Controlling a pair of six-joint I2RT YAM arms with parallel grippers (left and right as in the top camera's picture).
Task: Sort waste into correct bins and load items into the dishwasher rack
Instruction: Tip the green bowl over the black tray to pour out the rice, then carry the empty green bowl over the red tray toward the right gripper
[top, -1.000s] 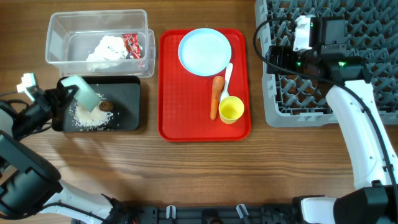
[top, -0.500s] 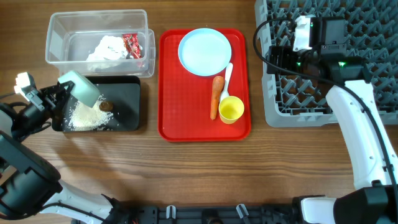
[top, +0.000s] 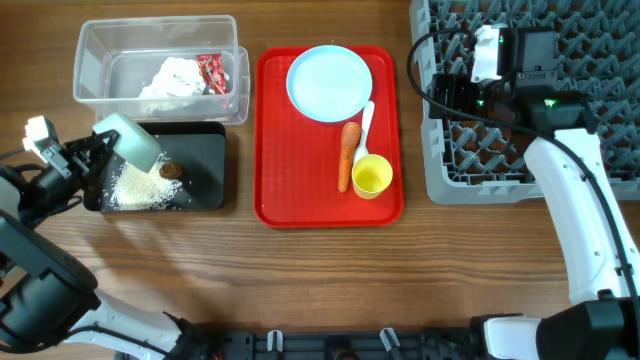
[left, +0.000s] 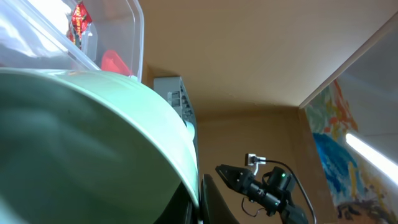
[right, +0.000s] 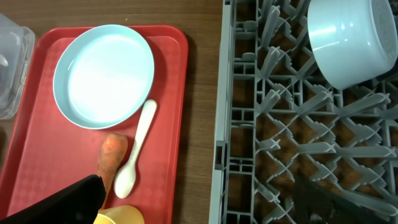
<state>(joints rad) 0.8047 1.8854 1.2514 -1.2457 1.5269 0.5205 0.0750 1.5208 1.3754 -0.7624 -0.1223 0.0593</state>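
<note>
Tilting bowl (top: 128, 142) in clamped left fingers (top: 98, 152), over rice (top: 135, 190); right fingers (right: 56, 205) spread, empty.

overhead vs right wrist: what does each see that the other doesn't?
Overhead only: black bin with rice, tissue and wrapper in the clear bin, left gripper holding a tilted bowl over the black bin.
Right wrist only: a second bowl lying in the rack.
Both: red tray, plate, spoon, carrot, yellow cup, rack, a corner of the clear bin.
</note>
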